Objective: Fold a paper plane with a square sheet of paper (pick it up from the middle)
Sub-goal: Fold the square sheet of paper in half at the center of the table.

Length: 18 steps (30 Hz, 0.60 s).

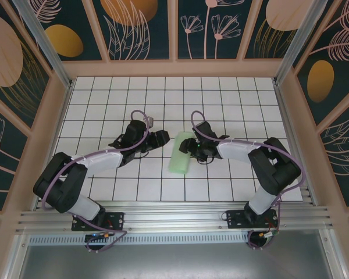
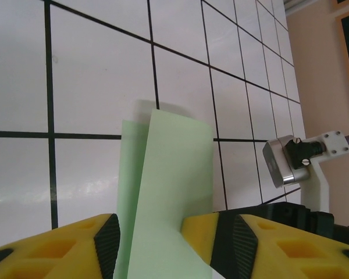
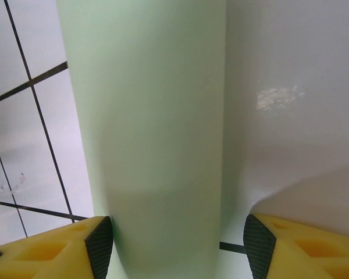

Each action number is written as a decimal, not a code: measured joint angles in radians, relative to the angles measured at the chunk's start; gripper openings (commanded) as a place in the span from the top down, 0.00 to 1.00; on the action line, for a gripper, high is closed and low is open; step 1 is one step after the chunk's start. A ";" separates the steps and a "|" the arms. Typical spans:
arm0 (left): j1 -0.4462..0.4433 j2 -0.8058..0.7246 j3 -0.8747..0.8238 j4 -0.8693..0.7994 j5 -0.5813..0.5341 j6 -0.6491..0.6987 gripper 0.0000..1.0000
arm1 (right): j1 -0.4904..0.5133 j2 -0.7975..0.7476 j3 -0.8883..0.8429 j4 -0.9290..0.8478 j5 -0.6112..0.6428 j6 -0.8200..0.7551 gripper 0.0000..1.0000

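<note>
Left tool (image 2: 163, 247) is open, held above the bench, left of the folded green sheet (image 1: 180, 153); right tool (image 3: 177, 247) gapes wide around it.

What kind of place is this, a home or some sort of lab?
Probably a purpose-built robot test cell, not a home: white grid-tiled table, left arm and right arm bolted to an aluminium rail, enclosing walls of botanical-print panels.
</note>
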State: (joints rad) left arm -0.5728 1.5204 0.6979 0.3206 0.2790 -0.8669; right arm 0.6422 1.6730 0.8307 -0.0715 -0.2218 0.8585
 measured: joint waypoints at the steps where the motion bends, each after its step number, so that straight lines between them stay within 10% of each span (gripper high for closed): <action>1: 0.000 0.002 0.000 -0.003 0.000 0.000 0.49 | 0.000 0.002 0.005 -0.005 0.000 -0.008 0.31; 18: 0.000 0.006 0.000 -0.019 0.000 0.001 0.52 | 0.001 0.063 0.110 -0.148 -0.014 -0.118 0.31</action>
State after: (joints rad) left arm -0.5728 1.5261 0.6979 0.3012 0.2790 -0.8658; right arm 0.6434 1.7363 0.9405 -0.2199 -0.2356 0.7403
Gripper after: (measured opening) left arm 0.480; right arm 0.688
